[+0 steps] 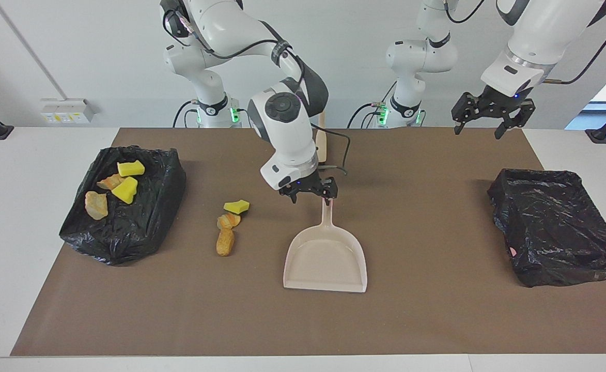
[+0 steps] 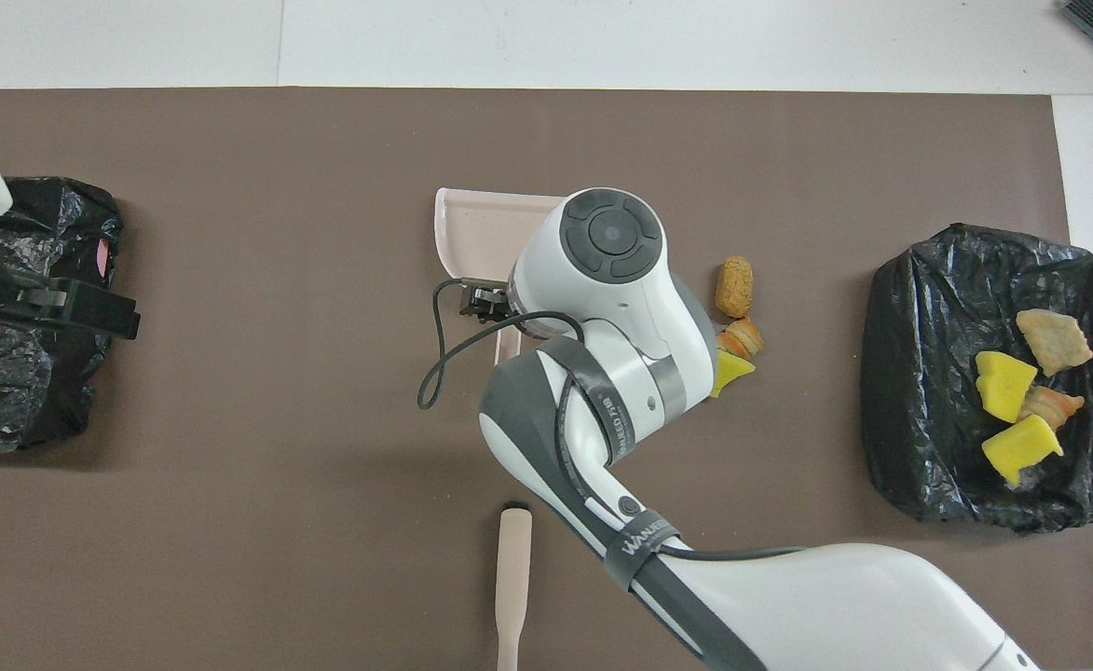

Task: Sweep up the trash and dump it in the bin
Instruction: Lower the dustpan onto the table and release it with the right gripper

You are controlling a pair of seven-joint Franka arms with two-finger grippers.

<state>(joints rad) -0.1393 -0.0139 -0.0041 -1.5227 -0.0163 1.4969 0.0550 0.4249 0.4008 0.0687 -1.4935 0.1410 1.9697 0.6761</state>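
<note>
Beige and flat, a stick-like sweeping tool [image 2: 513,578] lies by the tabletop edge closest to the robots, near the middle, and nobody holds it. The right gripper [image 1: 308,190] hangs just over the handle end of the beige plastic dustpan [image 1: 326,258]. Its jaws are spread and it holds nothing. The left gripper [image 1: 485,116] waits high up near the left arm's end, jaws spread too.

Four bits of trash already sit in the bin lined with a crinkly black bag [image 1: 142,217] at the right arm's end of the tabletop: two yellow sponge chunks [image 1: 125,189] and two brown pastry lumps [image 1: 96,205]. Three loose trash pieces [image 1: 229,220] are left on the brown mat between that bin and the dustpan: one yellow, two brown. I think the job is a bit over half done.

The dustpan lies flat and empty, its mouth toward the tabletop edge farthest from the robots. A second black-bagged bin [image 1: 556,227] sits at the left arm's end. Nothing blocks the loose bits.
</note>
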